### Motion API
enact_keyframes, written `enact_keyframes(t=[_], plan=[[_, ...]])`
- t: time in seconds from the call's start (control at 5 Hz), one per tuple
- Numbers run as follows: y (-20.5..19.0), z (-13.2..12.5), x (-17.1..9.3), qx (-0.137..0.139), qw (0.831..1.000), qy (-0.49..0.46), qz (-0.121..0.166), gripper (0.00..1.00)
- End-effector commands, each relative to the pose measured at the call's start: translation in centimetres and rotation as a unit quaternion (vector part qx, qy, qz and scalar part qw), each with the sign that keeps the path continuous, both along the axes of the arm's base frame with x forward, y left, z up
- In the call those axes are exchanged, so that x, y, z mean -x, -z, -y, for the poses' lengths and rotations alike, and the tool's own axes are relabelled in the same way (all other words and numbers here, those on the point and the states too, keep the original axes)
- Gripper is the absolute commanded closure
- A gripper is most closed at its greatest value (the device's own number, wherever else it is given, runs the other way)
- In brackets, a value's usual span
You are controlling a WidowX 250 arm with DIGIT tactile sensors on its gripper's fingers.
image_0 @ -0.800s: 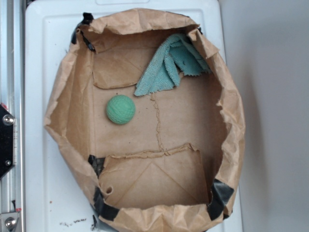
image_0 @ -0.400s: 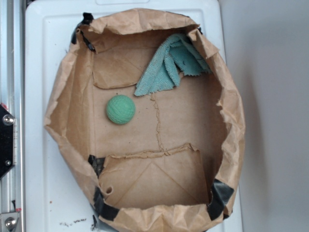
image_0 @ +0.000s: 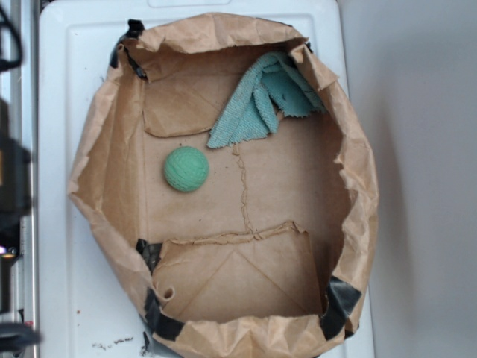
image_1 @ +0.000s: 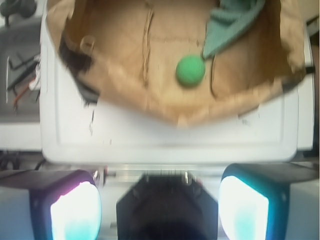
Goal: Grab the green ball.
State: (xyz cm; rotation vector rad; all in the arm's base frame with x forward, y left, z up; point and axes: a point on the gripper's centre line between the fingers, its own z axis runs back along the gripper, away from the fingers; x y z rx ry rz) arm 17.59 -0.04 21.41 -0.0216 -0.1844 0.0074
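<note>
Reach just begun: the ball (image_0: 186, 169) lies untouched in the bag (image_0: 104, 149).

The ball rests on the bag's flat paper floor, left of middle, just below the corner of the cloth (image_0: 261, 101) and apart from it. In the wrist view the gripper (image_1: 160, 210) is well back from the bag, beyond the near edge of the white tray (image_1: 165, 145), its fingers (image_1: 75, 210) spread wide and empty. Everything is left, I judge: travel over the bag's rim, descend onto the ball, close.
</note>
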Motion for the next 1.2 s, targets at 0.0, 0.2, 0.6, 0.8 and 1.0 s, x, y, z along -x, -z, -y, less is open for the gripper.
enact_keyframes(t=[0.0,0.2,0.6,0.8,1.0], plan=[[1.5,-2.8,-5.5,-0.038,0.998,-0.033,0.048,0.0],[2.2,-2.6,-6.5,-0.039,0.997,-0.022,0.06,0.0],[5.0,-4.1,-7.7,-0.069,0.996,-0.038,0.05,0.0],[5.0,-4.1,-7.7,-0.069,0.996,-0.038,0.05,0.0],[5.0,-4.1,-7.7,-0.069,0.996,-0.038,0.05,0.0]])
